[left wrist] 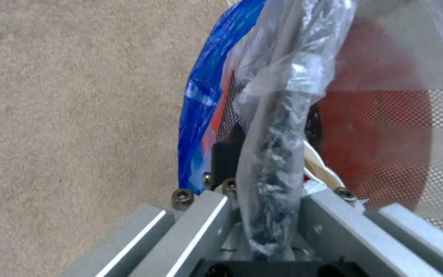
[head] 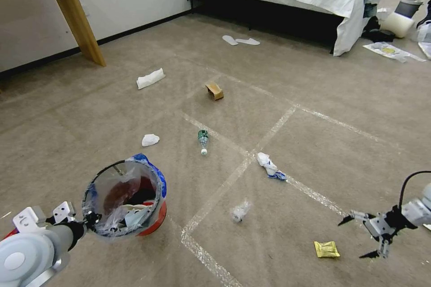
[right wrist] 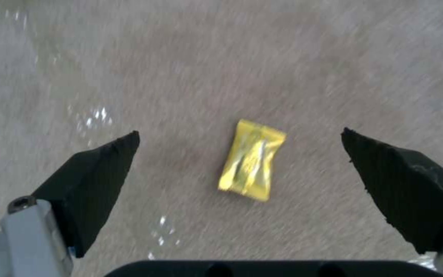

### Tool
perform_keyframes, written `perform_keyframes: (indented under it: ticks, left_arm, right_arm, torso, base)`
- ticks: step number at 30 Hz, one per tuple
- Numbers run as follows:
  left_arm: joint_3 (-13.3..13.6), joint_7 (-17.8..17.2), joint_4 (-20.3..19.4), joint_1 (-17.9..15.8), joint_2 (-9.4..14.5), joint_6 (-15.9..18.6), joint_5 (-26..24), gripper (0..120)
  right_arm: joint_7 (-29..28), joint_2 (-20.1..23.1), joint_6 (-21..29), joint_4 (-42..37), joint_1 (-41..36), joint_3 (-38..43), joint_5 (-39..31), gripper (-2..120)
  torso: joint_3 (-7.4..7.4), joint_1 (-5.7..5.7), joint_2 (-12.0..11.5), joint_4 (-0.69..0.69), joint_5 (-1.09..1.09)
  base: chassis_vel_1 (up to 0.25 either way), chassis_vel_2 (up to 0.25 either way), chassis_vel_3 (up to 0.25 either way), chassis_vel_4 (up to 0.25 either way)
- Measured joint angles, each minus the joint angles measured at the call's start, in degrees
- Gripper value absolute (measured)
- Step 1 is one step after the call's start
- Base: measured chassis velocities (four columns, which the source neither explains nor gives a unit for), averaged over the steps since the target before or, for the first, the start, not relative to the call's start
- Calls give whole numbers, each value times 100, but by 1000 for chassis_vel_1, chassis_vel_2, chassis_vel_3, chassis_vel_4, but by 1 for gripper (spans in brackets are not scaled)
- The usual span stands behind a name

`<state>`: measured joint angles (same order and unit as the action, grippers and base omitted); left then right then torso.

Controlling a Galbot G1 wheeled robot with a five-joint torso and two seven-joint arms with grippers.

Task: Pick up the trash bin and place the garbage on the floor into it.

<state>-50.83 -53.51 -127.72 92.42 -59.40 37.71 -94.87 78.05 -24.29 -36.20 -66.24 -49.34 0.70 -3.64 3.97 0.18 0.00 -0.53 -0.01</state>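
Left gripper (head: 92,220) clamps trash bin (head: 155,219) rim; right gripper (right wrist: 239,161) spread above yellow packet (right wrist: 252,159).

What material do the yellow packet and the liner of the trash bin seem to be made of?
Yellow packet: probably metallised plastic foil, glossy, with bright reflections and crimped ends. Liner of the trash bin: thin clear plastic film, crinkled and see-through, with a blue edge. The left gripper pinches it at the rim.
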Motion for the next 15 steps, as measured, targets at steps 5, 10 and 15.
perform_keyframes:
  ticks: [5, 10, 15]
  left_arm:
    - [-1, -6, -54, 24, -4, -4, 1, 0]
    - [-32, -19, -62, 47, 34, -6, -7, 0]
    - [-56, -59, -44, -3, 123, -20, -95, 0]
  right_arm:
    - [-219, -304, -119, 375, 72, 15, 587, 100]
    - [-711, -621, -207, 863, 81, 16, 1059, 100]
    - [-976, -959, -289, 1279, 211, 20, 1506, 100]
  torso:
    - [0, 0, 0, -3, 2]
    - [0, 0, 0, -2, 1]
    - [0, 0, 0, -2, 2]
  base:
    - [0, 0, 0, 0]
    - [0, 0, 0, 0]
    - [0, 0, 0, 0]
